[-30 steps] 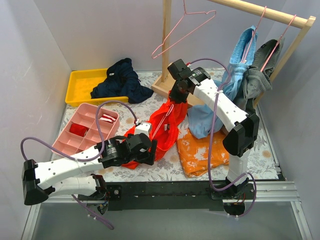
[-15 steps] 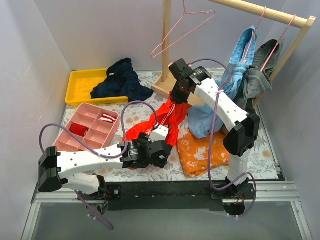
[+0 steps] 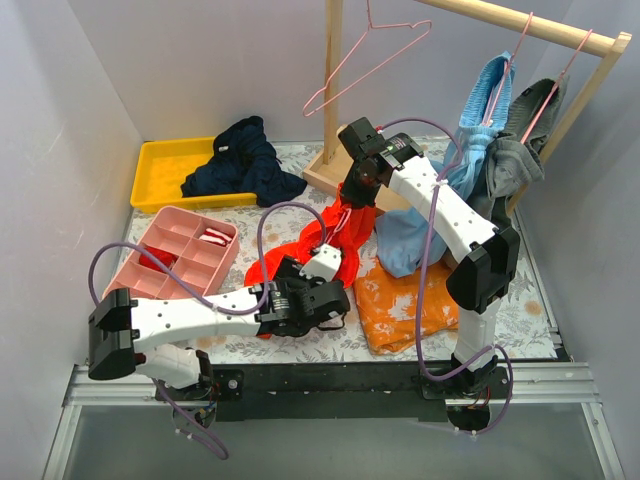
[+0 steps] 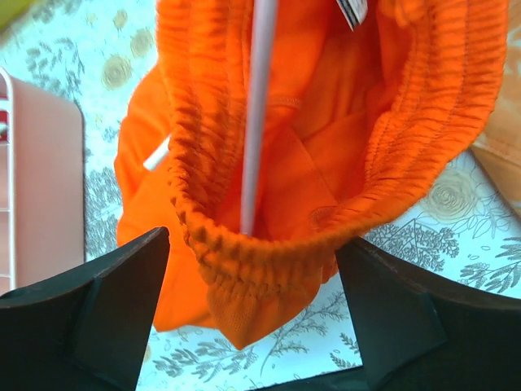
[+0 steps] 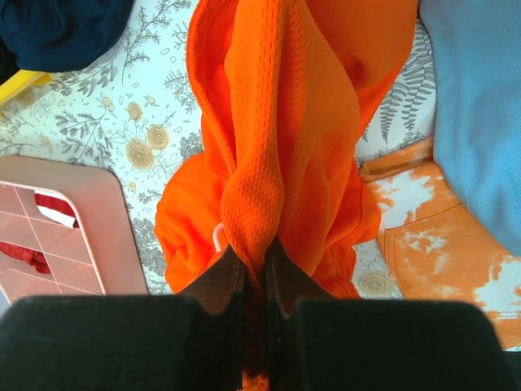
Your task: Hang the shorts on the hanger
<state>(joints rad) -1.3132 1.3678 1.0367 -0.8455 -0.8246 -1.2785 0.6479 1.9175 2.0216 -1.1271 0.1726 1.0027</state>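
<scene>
Right gripper (image 5: 255, 259) pinched tight on shorts (image 3: 335, 235); fabric hangs long below it, running down toward left gripper (image 4: 251, 243). Left gripper spread wide, empty, waistband (image 4: 244, 273) just ahead between its fingers. Hanger (image 3: 365, 55) in the shorts, running from right gripper down toward left gripper.

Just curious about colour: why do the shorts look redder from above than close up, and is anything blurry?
Top external view: even light, sharp, shorts red-orange. Left wrist view: brighter, shorts plain orange, left pincer fingers slightly soft. Right wrist view: mesh weave crisp, right pincer a dark silhouette.
</scene>
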